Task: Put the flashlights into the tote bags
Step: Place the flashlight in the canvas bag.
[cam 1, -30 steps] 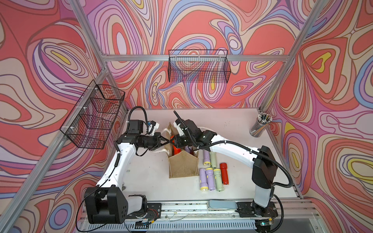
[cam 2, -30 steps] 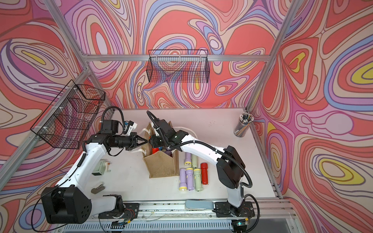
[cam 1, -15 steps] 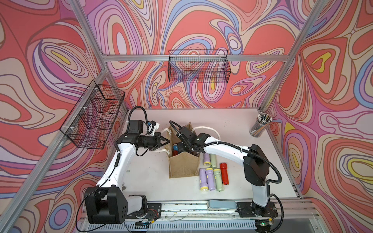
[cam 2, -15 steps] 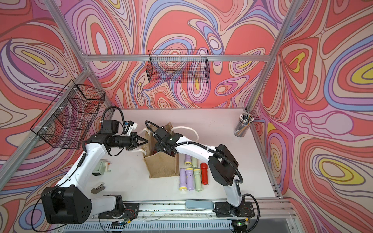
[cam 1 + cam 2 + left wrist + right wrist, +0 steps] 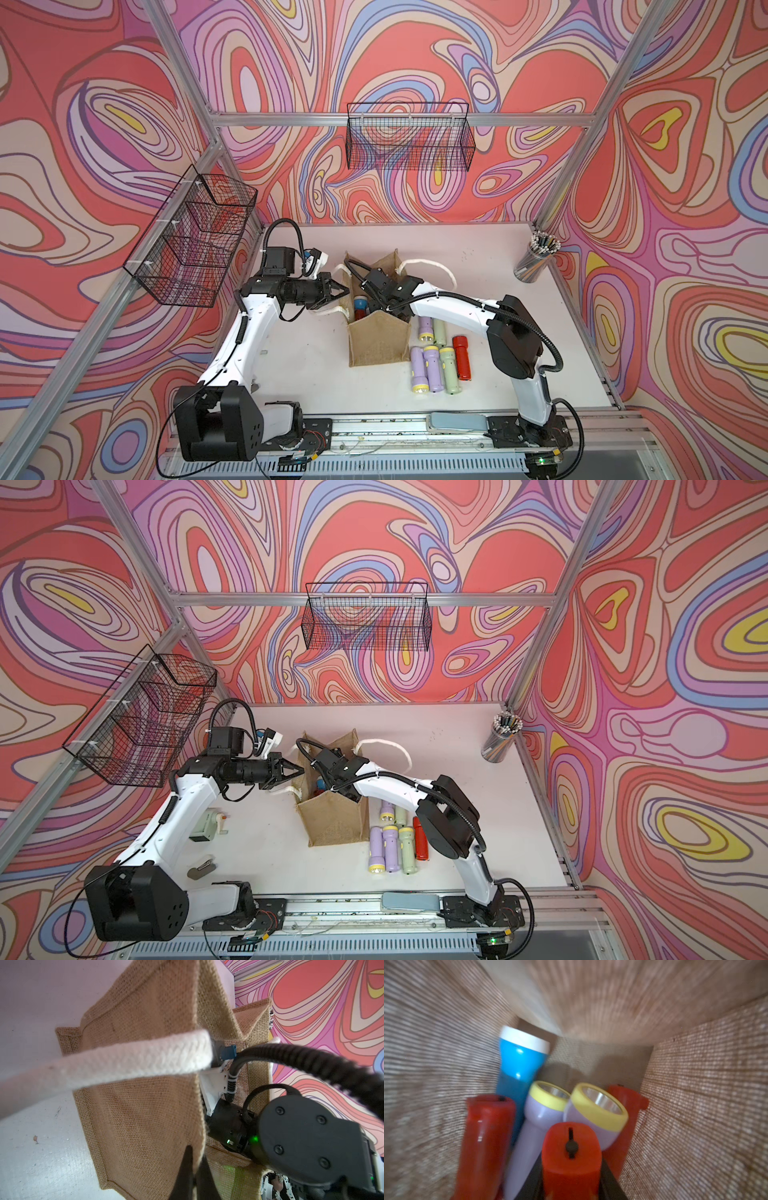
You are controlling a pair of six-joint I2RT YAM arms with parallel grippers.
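Note:
The tan tote bag stands open mid-table. My left gripper is shut on the bag's left rim, the burlap edge pinched between its jaws. My right arm reaches down into the bag, where its fingertips are hidden in both top views. In the right wrist view my right gripper is shut on a red flashlight. Below it stand a blue flashlight, two lilac ones and two red ones. Several loose flashlights lie right of the bag, lilac, pale green and one red.
A cup of pencils stands at the back right. Black wire baskets hang on the back wall and the left wall. A white rope handle trails behind the bag. A pale green device sits by the left arm.
My right gripper has gone from above the bag's rim down inside the bag with the red flashlight. The left gripper has kept its hold on the rim.

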